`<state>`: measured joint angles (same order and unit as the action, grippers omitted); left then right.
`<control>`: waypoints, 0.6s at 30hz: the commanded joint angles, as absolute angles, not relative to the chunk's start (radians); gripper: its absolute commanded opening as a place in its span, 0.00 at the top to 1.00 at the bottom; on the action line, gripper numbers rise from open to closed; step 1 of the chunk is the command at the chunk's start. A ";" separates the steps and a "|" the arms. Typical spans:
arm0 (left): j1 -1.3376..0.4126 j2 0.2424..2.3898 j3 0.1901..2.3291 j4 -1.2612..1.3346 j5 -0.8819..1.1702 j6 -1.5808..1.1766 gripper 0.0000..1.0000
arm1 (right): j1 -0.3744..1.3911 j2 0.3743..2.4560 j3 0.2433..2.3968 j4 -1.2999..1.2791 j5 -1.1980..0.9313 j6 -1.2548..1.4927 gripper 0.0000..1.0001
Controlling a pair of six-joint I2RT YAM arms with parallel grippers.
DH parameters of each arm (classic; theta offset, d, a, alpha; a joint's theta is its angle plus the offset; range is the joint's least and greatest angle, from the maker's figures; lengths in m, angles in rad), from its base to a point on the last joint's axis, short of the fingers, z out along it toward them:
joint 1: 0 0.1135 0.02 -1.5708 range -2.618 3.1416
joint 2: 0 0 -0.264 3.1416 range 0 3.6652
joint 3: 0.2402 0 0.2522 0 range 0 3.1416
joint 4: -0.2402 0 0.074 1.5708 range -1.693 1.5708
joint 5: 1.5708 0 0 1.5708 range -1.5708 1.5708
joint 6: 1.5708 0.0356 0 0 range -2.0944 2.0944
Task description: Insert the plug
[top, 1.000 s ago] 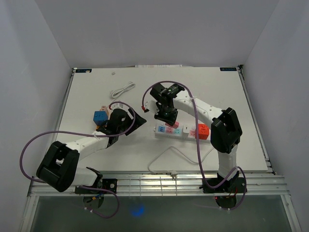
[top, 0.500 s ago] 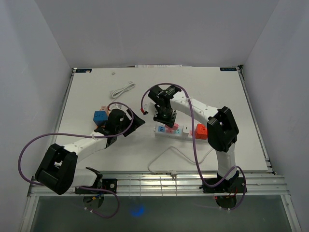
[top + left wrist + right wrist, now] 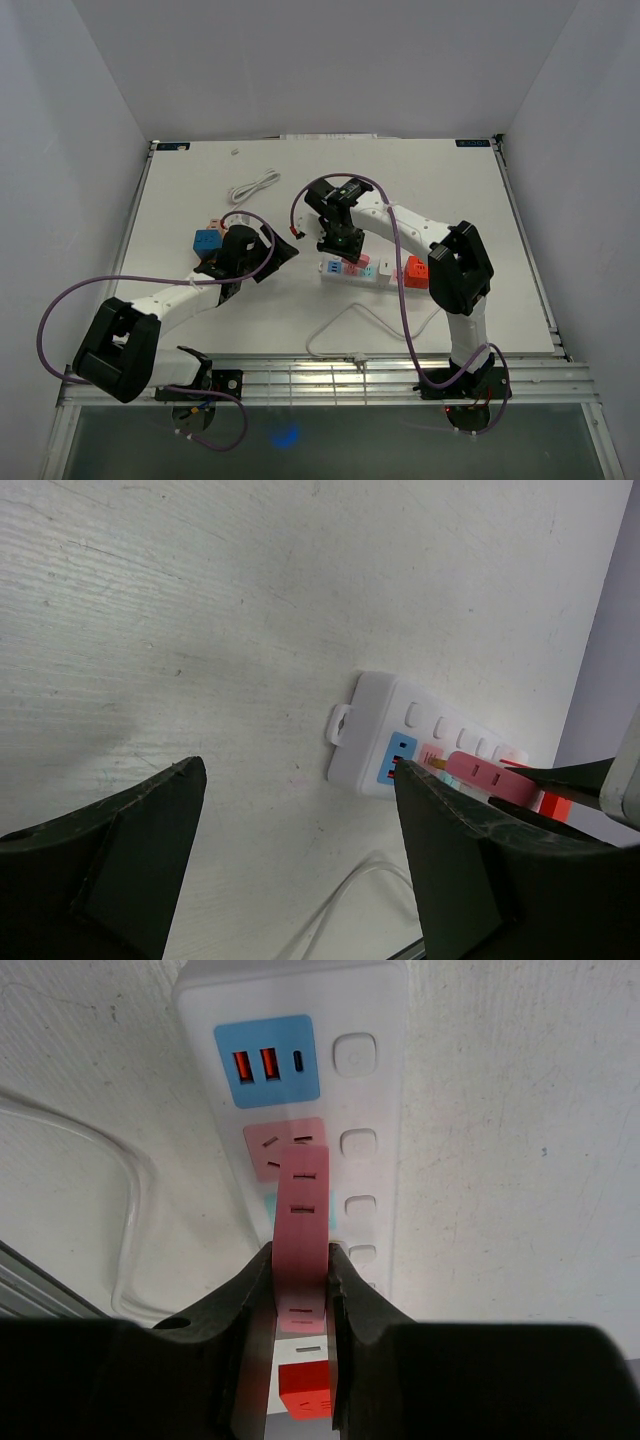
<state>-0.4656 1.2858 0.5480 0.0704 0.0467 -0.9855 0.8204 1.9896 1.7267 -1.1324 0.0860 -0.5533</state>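
Note:
The white power strip (image 3: pixel 385 276) lies at mid-table, with a red plug (image 3: pixel 417 271) seated near its right end. My right gripper (image 3: pixel 340 247) is shut on a pink plug (image 3: pixel 303 1230) and holds it just over the strip's pink socket (image 3: pixel 262 1145), next to the blue USB panel (image 3: pixel 267 1062). The plug's prongs are not visible in this view. The red plug (image 3: pixel 305 1390) shows behind the fingers. My left gripper (image 3: pixel 285 250) is open and empty, just left of the strip (image 3: pixel 365 730). The pink plug (image 3: pixel 490 777) shows over the strip in the left wrist view.
A blue plug cube (image 3: pixel 207 243) and small pink cubes (image 3: pixel 214 225) sit left of my left arm. A coiled white cable (image 3: pixel 253 186) lies at the back left. The strip's white cord (image 3: pixel 345 320) loops toward the table's near edge.
My right gripper has moved slightly down with the pink plug, toward the strip. The left arm has barely moved.

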 commanded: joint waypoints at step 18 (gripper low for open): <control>-0.449 1.246 0.546 0.061 0.066 -0.971 0.13 | 0.833 2.017 1.726 -1.120 0.106 -0.565 0.92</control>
